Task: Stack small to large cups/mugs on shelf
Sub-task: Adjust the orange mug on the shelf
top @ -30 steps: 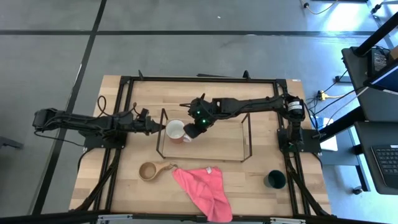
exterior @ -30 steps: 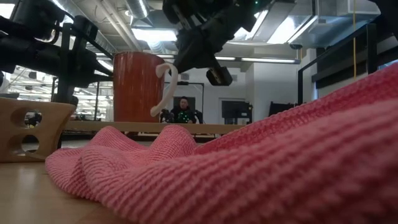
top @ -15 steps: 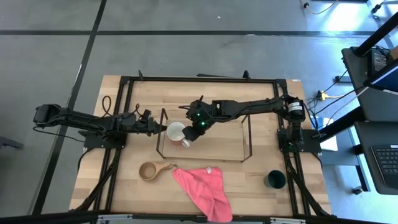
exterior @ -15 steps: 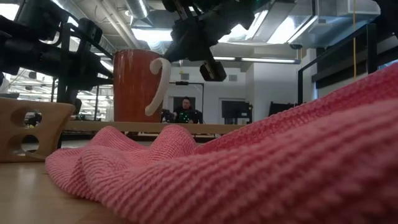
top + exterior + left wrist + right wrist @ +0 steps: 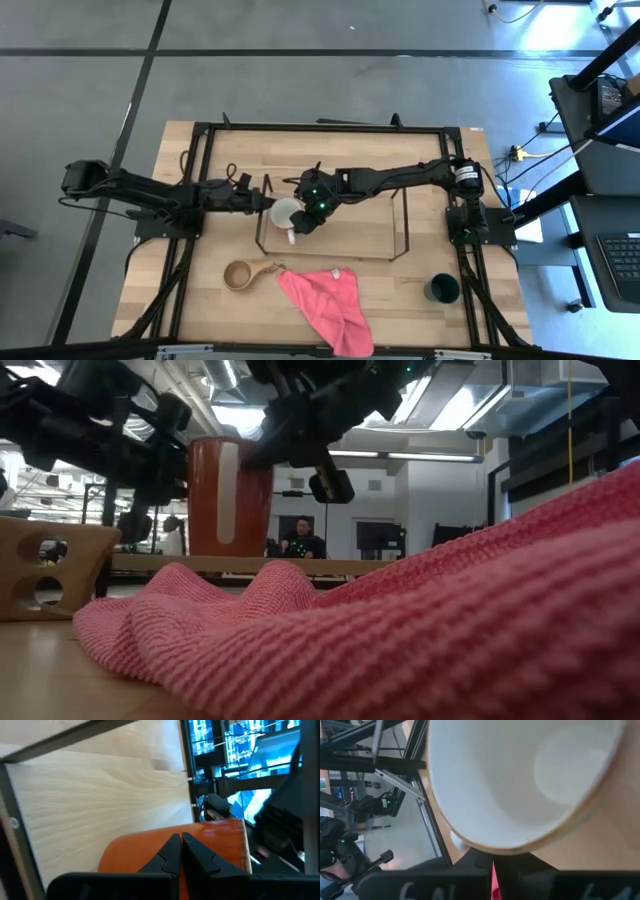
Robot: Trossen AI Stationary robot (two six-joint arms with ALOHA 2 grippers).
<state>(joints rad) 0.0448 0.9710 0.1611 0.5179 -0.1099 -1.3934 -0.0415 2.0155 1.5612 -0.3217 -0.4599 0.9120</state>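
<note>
Reddish white-lined mug [image 5: 285, 214] sits on black wire shelf [image 5: 396, 243], closed left gripper [image 5: 263, 201] and right gripper [image 5: 308, 219] empty; wooden cup [image 5: 240, 274] and green cup [image 5: 441, 289] unstacked.

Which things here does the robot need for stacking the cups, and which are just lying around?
For the job:
red mug, white inside, on the shelf
wire shelf
wooden cup
dark green cup
left gripper and right gripper, both shut, at the mug

Just lying about:
pink cloth on the table
</note>
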